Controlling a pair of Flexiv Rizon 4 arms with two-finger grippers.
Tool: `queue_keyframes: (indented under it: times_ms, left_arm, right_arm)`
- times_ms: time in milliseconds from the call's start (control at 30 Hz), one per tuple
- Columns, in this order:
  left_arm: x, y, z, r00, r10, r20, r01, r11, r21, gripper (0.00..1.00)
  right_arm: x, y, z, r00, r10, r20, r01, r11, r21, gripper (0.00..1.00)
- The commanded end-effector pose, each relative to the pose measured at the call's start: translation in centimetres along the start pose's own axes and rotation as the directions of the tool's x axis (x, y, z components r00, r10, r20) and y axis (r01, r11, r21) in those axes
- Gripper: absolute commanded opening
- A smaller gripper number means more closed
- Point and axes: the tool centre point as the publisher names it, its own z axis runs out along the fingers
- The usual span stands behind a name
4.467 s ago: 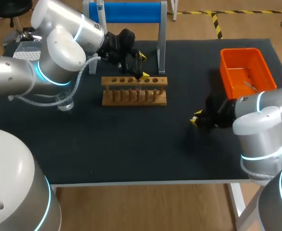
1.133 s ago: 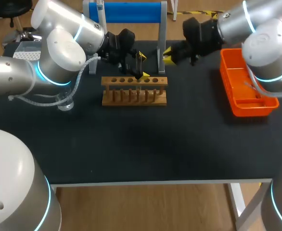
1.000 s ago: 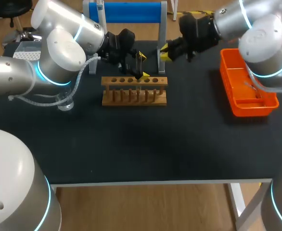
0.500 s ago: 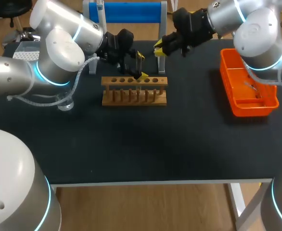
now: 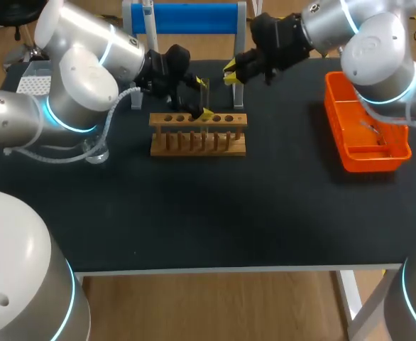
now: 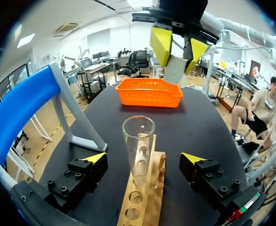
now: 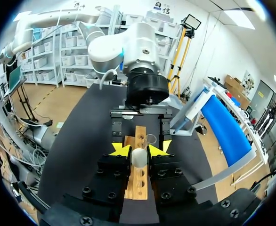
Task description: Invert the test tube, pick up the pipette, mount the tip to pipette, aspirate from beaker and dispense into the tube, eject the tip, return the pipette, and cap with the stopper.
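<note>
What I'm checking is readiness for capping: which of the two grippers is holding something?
The right gripper: its fingers pinch a small white stopper. The left gripper stands open, its fingers clear of the glass tube between them.

A black table (image 5: 208,213) carries a wooden tube rack (image 5: 198,133) near the middle toward the far side. A clear beaker (image 5: 96,152) stands to the rack's left, an orange bin (image 5: 365,121) at far right, and a blue-barred stand (image 5: 194,18) at the far edge.

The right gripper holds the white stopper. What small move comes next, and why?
Probably ease the right gripper, shut on the stopper, over the test tube. The tube stands upright and open in the rack, inside the open left gripper, and the stopper is not yet above it.
</note>
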Motion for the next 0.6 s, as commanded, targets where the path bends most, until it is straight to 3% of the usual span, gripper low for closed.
queue_keyframes:
  times_ms: [33,600]
  left_arm:
    - [0.2,0.1,-0.1,1.0,0.0,0.003,0.0,1.0,0.001,1.0]
    - [0.2,0.1,-0.1,1.0,0.0,0.003,0.0,1.0,0.001,1.0]
  right_arm:
    - [-0.6,0.5,0.4,1.0,-0.001,-0.009,0.001,1.0,0.005,0.0]
    - [-2.1,2.2,1.7,0.998,0.046,-0.044,-0.044,0.999,0.027,0.0]
